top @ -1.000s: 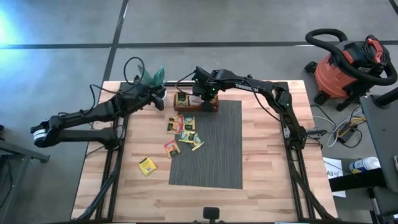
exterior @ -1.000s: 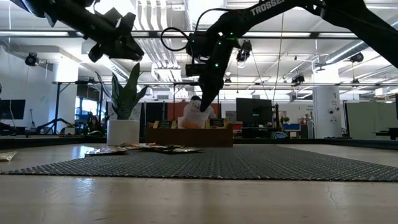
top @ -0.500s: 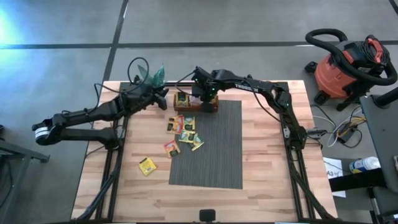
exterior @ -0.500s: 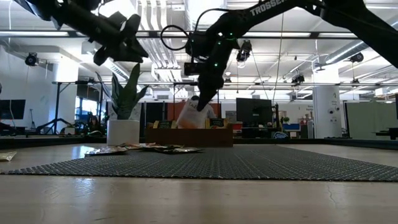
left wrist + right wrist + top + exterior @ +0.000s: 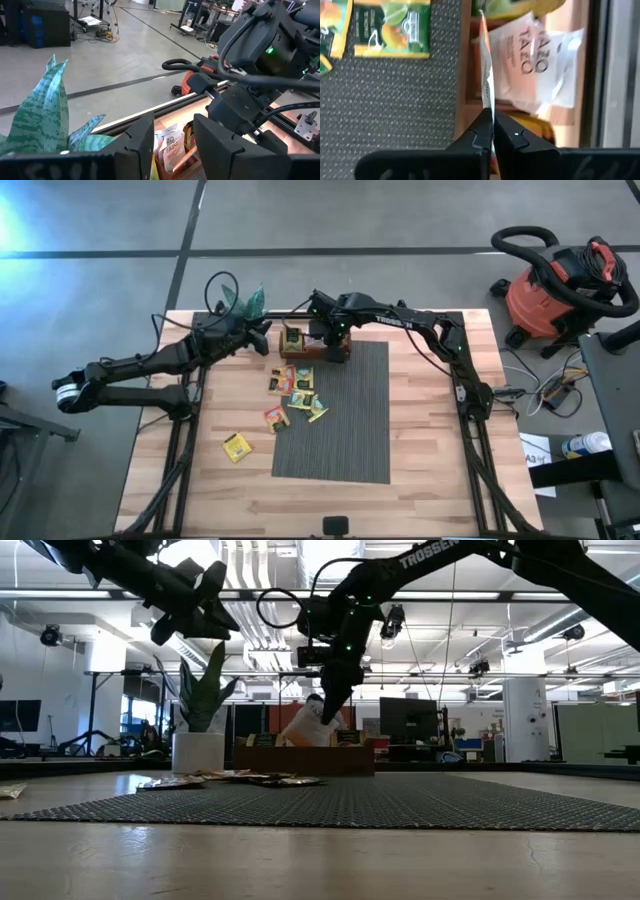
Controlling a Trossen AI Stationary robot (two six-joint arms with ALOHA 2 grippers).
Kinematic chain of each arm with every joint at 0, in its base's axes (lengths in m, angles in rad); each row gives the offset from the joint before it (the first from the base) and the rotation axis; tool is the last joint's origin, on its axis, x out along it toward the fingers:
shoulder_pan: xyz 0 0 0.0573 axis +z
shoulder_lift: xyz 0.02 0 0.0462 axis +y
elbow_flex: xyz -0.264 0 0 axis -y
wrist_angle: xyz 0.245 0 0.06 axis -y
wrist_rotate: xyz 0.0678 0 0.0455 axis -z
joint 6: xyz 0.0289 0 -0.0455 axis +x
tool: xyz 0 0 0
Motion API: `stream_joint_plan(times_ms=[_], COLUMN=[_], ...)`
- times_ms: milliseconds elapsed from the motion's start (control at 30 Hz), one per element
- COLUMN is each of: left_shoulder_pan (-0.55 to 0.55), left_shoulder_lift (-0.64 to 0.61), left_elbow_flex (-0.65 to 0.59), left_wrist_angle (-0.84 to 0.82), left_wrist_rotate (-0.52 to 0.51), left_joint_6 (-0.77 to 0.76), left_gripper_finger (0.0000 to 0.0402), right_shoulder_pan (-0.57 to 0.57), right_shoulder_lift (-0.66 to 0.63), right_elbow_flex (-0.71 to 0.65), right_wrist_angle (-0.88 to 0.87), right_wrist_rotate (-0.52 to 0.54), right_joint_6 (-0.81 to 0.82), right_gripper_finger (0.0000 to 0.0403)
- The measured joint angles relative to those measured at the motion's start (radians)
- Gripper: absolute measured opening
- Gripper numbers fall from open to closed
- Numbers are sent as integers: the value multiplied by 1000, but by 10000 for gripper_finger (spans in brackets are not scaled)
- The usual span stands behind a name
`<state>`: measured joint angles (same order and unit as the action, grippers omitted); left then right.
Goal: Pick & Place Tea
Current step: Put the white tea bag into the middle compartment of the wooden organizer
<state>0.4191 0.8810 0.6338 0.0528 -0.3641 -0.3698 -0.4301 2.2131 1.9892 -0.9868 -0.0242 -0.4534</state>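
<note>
My right gripper [image 5: 325, 705] hangs over the brown wooden tray [image 5: 300, 760] at the table's far side, shut on a white-and-orange tea sachet [image 5: 310, 726]. White sachets [image 5: 530, 55] and a green-yellow one [image 5: 292, 338] stand in the tray. Several more tea sachets [image 5: 295, 385] lie flat at the grey mat's [image 5: 340, 420] far left corner. A yellow one [image 5: 237, 446] lies on the bare wood. My left gripper [image 5: 262, 336] hovers high, left of the tray, open with nothing between its fingers [image 5: 142, 145]. My right gripper pinches the sachet's upper edge [image 5: 488, 107] between its two fingertips, coming steeply from above. In the right wrist view the sachet shows edge-on. It hangs below the fingers, tilted, clear of the mat, just over the tray [image 5: 462, 75].
A potted plant [image 5: 200, 730] with striped green leaves [image 5: 45, 110] stands at the far edge, left of the tray and close to my left gripper. A red shop vacuum [image 5: 560, 290] sits on the floor beyond the table's right far corner.
My right gripper has turned a little in place above the tray, and the sachet hanging from it has tipped over to a slant.
</note>
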Motion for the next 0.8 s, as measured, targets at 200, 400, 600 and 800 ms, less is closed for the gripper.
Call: stream_joint_plan(times_ms=[200,400,600,800], left_shoulder_pan=[0,-1,17,26], left_shoulder_lift=[0,0,22,132], left_elbow_flex=[0,0,0,0], left_wrist_angle=[0,-1,0,37], left_wrist_rotate=[0,0,98,307], left_joint_6=[-2,-18,-21,94], left_gripper_finger=[132,132,132,132], right_shoulder_pan=[0,0,0,10], right_shoulder_lift=[33,60,58,46], right_elbow_flex=[61,154,260,368], right_wrist_angle=[26,-17,-167,-170], right_wrist_rotate=[1,-7,-22,-134], right_joint_6=[-4,7,47,131], right_gripper_finger=[8,8,8,8])
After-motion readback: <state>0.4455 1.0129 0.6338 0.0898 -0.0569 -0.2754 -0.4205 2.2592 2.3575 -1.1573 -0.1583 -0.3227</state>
